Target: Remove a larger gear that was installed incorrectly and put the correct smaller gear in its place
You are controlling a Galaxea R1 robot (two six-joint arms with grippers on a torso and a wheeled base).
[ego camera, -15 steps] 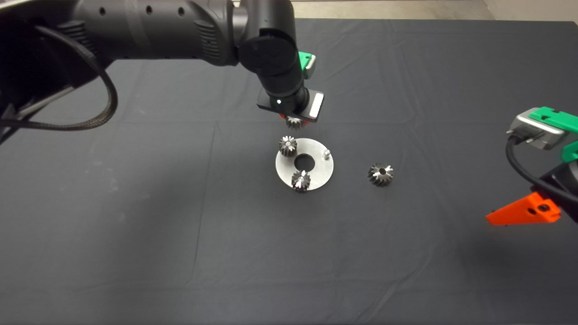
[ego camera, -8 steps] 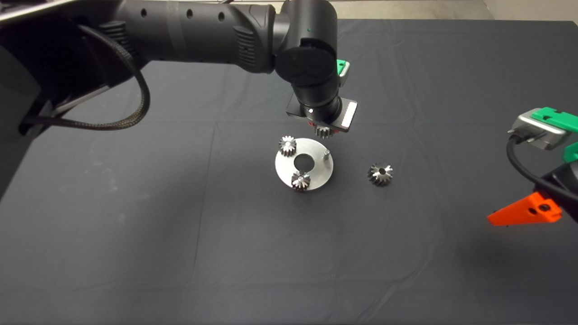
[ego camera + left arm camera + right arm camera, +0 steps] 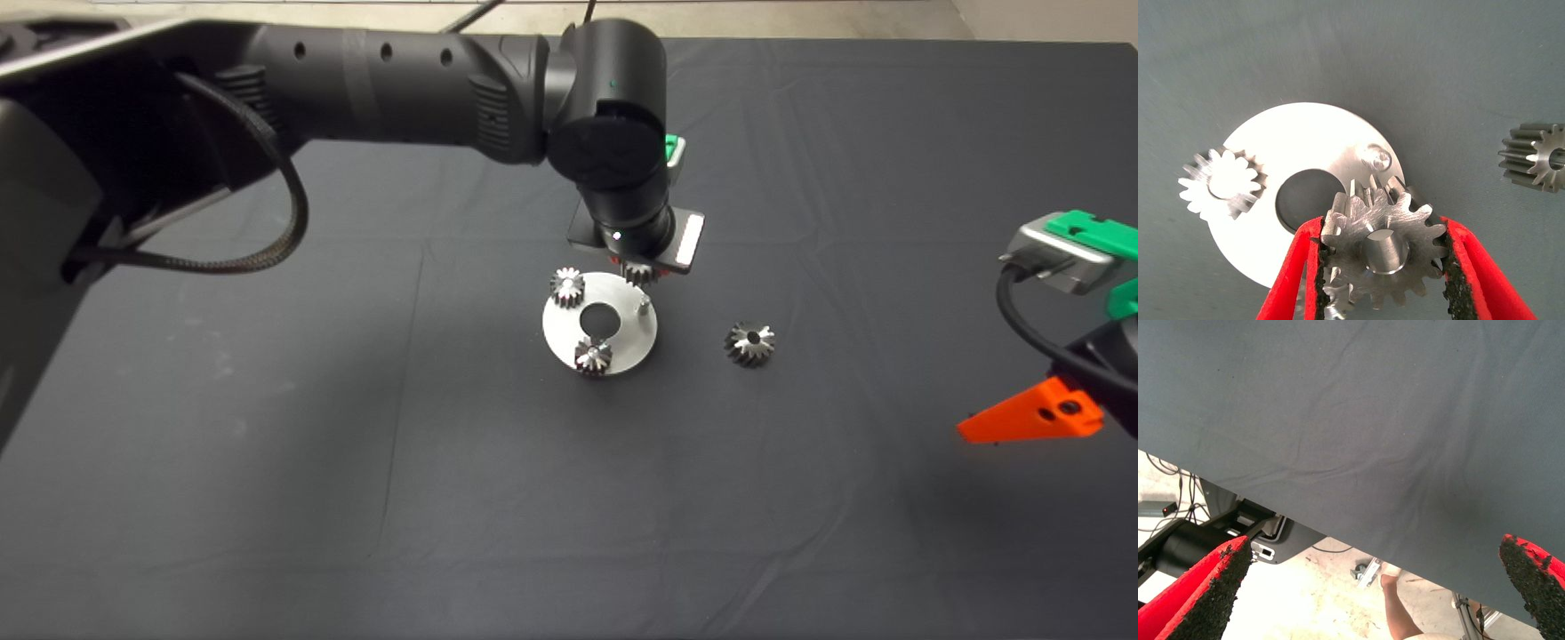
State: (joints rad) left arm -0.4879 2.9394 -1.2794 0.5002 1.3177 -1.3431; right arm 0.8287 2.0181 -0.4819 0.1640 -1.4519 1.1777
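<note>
My left gripper [image 3: 1382, 267] pinching small shiny steel spur gear [image 3: 1379, 248] just above round silver plate [image 3: 1281, 147], near bare pin [image 3: 1377, 157]; need bore centred over pin, gear level, then lower slow; right gripper [image 3: 1371, 587] spread, parked at worktop edge.

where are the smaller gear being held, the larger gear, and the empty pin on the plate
smaller gear [image 3: 1386, 252], left wrist view, on its centre bore
larger gear [image 3: 749, 343], head view, on its toothed top face
empty pin [image 3: 642, 305], head view, on its tip

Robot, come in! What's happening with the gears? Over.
Left gripper shut on small gear, above plate near bare pin. Right gripper open, parked at mat's edge. Big gear off plate.
</note>
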